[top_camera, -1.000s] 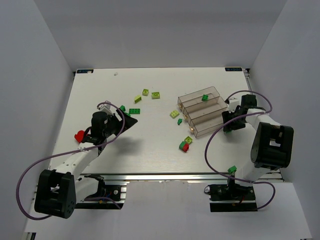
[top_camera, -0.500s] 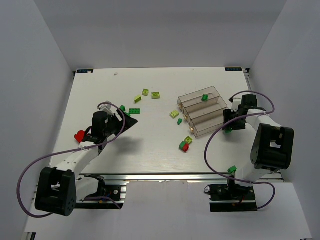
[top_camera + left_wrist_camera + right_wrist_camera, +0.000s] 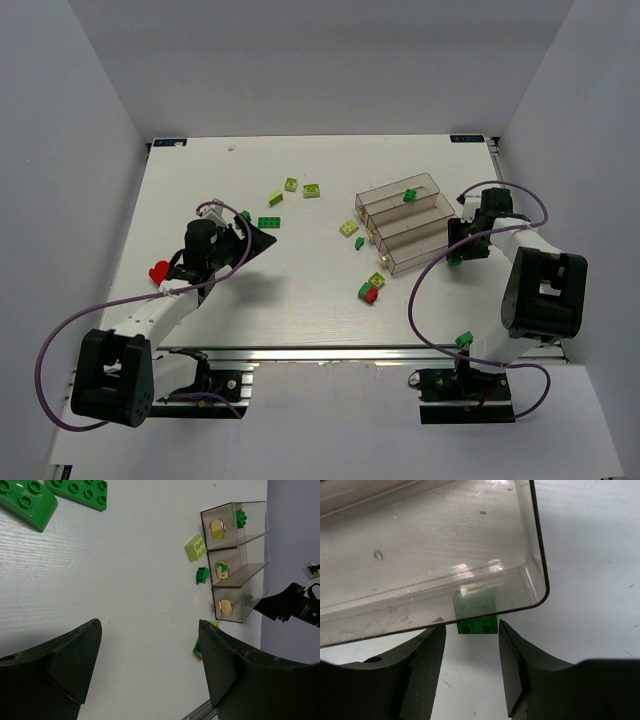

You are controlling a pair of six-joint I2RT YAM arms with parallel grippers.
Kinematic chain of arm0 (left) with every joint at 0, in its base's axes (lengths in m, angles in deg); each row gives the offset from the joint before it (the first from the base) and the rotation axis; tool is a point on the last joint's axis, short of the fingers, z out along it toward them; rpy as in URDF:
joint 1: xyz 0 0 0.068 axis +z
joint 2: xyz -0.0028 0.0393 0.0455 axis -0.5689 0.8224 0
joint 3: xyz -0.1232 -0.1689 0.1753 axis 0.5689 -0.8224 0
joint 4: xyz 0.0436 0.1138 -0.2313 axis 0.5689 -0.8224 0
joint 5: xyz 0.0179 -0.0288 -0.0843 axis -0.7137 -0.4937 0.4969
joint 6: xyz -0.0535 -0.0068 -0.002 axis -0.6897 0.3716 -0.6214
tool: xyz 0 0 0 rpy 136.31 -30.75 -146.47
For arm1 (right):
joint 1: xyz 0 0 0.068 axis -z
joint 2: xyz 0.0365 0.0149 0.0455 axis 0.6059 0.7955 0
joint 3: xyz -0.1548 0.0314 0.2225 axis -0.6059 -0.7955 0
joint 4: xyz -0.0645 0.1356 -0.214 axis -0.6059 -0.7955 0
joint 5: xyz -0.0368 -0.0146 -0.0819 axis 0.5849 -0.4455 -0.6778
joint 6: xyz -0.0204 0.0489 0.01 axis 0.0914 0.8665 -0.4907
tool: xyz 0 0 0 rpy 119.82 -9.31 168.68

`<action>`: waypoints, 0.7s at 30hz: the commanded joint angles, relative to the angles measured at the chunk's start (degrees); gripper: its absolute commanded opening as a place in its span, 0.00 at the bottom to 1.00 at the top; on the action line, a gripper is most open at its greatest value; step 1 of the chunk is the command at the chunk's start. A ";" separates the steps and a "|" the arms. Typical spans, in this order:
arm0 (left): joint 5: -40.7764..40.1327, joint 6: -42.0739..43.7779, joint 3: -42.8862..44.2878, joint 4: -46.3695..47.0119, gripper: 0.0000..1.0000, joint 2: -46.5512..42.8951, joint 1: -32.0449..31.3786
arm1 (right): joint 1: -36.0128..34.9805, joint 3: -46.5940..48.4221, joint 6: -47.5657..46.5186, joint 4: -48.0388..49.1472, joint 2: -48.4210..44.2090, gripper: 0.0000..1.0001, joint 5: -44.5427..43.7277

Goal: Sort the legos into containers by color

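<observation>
Your left gripper (image 3: 149, 627) hangs wide open and empty well above the table, not lined up with the two dark green legos (image 3: 25, 500) near it. Your right gripper (image 3: 471, 639) straddles, jaws not yet clamped, a green brick (image 3: 477, 626) tucked against the end wall of the containers (image 3: 420, 555).

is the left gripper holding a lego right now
No, the left gripper stands open with only bare table between its jaws.

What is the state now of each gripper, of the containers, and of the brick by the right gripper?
containers: upright; far bin holds one dark green lego, the other two look empty.
green brick: lying loose at the containers' right end, not gripped.
left gripper: open, holding nothing.
right gripper: open, jaws on either side of the green brick.
</observation>
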 commanded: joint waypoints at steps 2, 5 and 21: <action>0.53 0.32 1.84 0.79 0.87 -0.78 -0.25 | -0.50 2.47 -0.27 -0.52 0.50 0.50 0.41; 0.35 0.32 1.40 0.62 0.87 -1.22 -0.25 | -0.50 2.39 -0.10 -0.70 0.50 0.46 0.41; 0.26 -0.03 0.52 1.06 0.87 -2.10 -0.25 | -0.58 0.63 -0.72 -2.89 -1.61 0.39 1.20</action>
